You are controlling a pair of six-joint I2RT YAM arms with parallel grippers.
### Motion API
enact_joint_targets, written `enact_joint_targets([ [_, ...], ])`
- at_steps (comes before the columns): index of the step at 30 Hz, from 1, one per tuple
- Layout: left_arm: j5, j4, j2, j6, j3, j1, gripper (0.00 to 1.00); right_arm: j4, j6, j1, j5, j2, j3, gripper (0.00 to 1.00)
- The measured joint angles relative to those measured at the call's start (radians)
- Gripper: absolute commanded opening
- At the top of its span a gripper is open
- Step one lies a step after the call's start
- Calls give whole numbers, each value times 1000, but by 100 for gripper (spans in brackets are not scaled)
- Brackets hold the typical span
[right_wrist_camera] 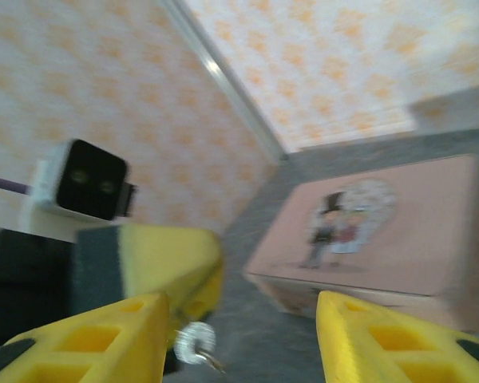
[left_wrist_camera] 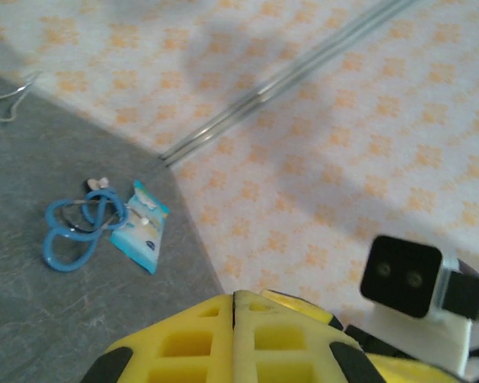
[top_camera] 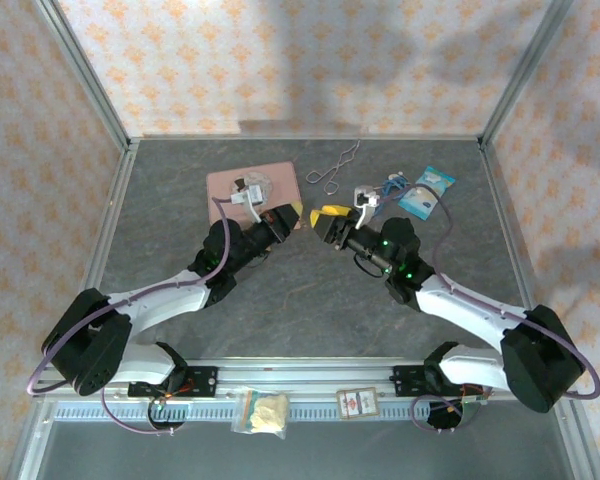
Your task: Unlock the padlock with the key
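Where the two arms meet above the middle of the table [top_camera: 310,300], the left gripper [top_camera: 293,217] and the right gripper [top_camera: 330,214] stand tip to tip, almost touching. They are just beside the near right corner of the pink tin [top_camera: 253,186].

Seen from the left wrist, the left gripper [left_wrist_camera: 233,307] is clenched — its two yellow fingers [left_wrist_camera: 184,343] press flat against each other with no gap. Seen from the right wrist, the right gripper [right_wrist_camera: 241,315] is released: its yellow fingers [right_wrist_camera: 96,339] stand well apart and touch nothing.

Between them is the yellow tip of the left gripper [right_wrist_camera: 164,255], and right at that tip sits a small round silver piece [right_wrist_camera: 195,343] with a thin stem. The view is blurred there, so I cannot tell if this piece is the key or a part of the padlock, nor if the left fingers really pinch it. Where the padlock lies I cannot tell.

The pink tin [right_wrist_camera: 383,231] lies flat on the table beyond the right finger, and its lid, with a printed couple, faces up. Farther back, a thin wire loop [top_camera: 335,172] lies near the rear wall. To the right of it a coiled blue cord [top_camera: 390,184] lies just beside a small blue and white packet [top_camera: 427,191] — both are well apart from the grippers.
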Motion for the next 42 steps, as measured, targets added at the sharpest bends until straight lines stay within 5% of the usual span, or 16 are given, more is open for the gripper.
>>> enact_joint_targets([
  [14,67,231,0,53,-84,0,0,402,381,-35,-296,184,-37,40],
  [42,65,332,12,30,-90,-13,0,578,489,-34,-363,269,-44,24],
])
